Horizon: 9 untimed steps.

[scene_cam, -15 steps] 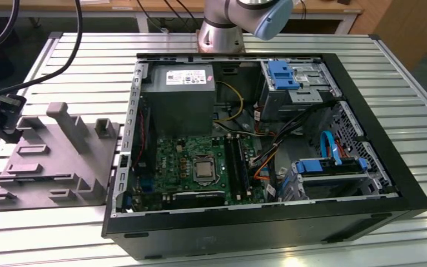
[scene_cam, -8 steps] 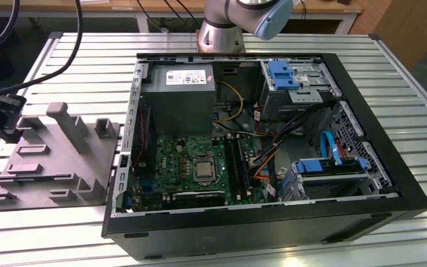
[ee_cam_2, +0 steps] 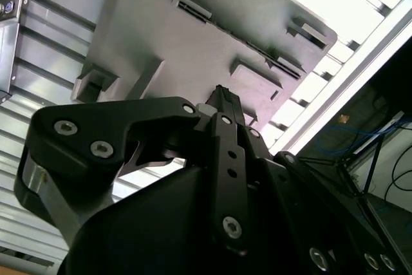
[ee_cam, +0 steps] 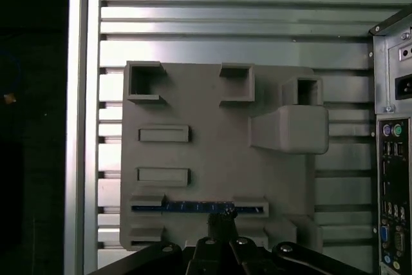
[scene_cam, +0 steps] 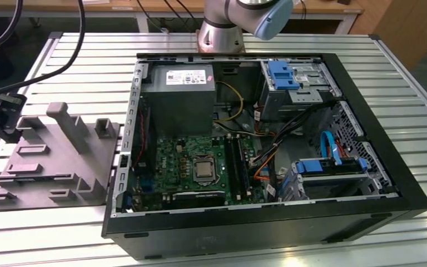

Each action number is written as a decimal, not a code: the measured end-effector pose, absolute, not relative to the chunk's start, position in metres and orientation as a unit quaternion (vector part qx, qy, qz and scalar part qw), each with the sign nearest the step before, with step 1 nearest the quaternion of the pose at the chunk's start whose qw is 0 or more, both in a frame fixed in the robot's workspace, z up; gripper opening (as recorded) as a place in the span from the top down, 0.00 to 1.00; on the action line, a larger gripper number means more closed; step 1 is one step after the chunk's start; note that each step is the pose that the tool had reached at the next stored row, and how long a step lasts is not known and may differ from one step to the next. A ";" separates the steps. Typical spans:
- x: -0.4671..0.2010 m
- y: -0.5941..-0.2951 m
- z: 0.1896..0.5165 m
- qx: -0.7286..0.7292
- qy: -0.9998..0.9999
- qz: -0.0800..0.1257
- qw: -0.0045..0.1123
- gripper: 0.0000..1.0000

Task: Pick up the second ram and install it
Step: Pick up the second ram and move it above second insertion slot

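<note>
First wrist view is showing the second ram [ee_cam: 193, 208] as a long, thin, dark strip with a bluish sheen. It is standing on edge in a narrow slot of the grey fixture [ee_cam: 219, 159], in the row of holders closest to the gripper [ee_cam: 222, 221]. The gripper's dark tip is sitting at about the middle of the strip's length and covering a short stretch of its edge. It is not touching the strip but hanging above it. The jaws are reading as one dark block, pressed together and not pinching the strip. The fixture is lying flat on the slatted metal bench [ee_cam: 225, 30], with the back panel of the computer case [ee_cam: 393, 159] just beside it and cut off by the frame. In the second wrist view the gripper's black body is hiding much of the fixture's plate. In the exterior view the gripper [scene_cam: 2, 118] is hovering over the fixture's end at the exterior view's left, partly cut off by the frame edge and well apart from the open case.
</note>
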State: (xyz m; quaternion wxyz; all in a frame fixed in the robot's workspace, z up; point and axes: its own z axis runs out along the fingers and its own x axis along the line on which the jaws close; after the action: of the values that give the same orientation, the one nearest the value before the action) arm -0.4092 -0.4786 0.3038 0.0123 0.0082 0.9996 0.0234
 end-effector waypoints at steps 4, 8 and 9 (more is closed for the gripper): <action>-0.409 -0.479 0.304 -0.015 1.000 0.024 0.012 0.90; -0.409 -0.479 0.304 -0.040 0.999 0.024 0.011 0.90; -0.409 -0.479 0.304 -0.046 0.999 0.024 0.011 0.90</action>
State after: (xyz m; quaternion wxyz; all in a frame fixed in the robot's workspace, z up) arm -0.4092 -0.4786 0.3037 0.0110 -0.0464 0.9986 0.0241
